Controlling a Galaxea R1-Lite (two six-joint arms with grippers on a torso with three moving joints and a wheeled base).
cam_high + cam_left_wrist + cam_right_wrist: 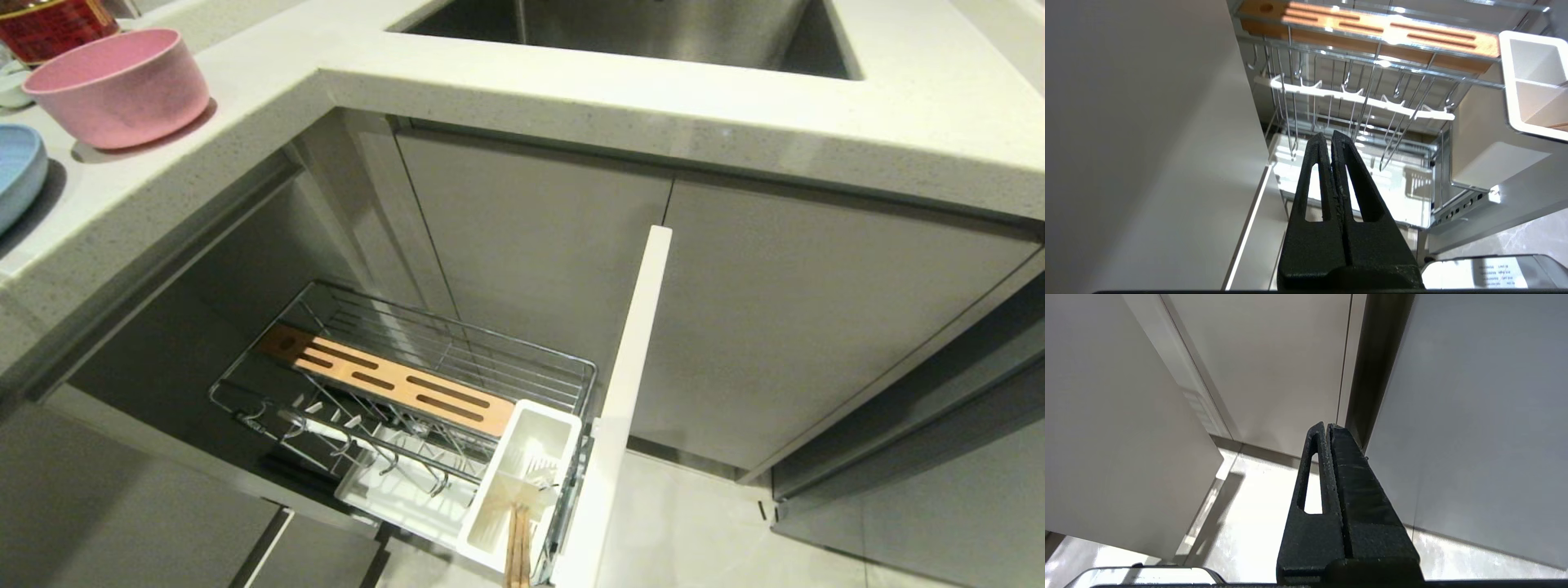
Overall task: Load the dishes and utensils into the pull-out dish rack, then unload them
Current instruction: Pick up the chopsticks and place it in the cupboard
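- The light-blue plate [16,175] is cut off at the head view's 9 o'clock edge; only a curved slice shows on the bench [571,90].
- The pink bowl [118,86] stands upright on the bench at 10 o'clock, just beside the plate; a red-lidded jar [53,20] behind it is cropped.
- The pull-out dish rack [424,384] stands drawn out at 6 o'clock, its white panel front [629,384] edge-on.
- The chopsticks [516,547] lean in the white utensil cup [522,482], their lower ends cut off (something pale beside them is hard to make out).
- Neither arm shows in the head view; only the wrist views do.
- The left hand [1329,136] is pressed closed, empty, near the rack's prongs and drip tray [1412,183].
- The right hand [1327,426] is also closed on nothing, facing cabinet doors [1274,367] and floor [1257,522].
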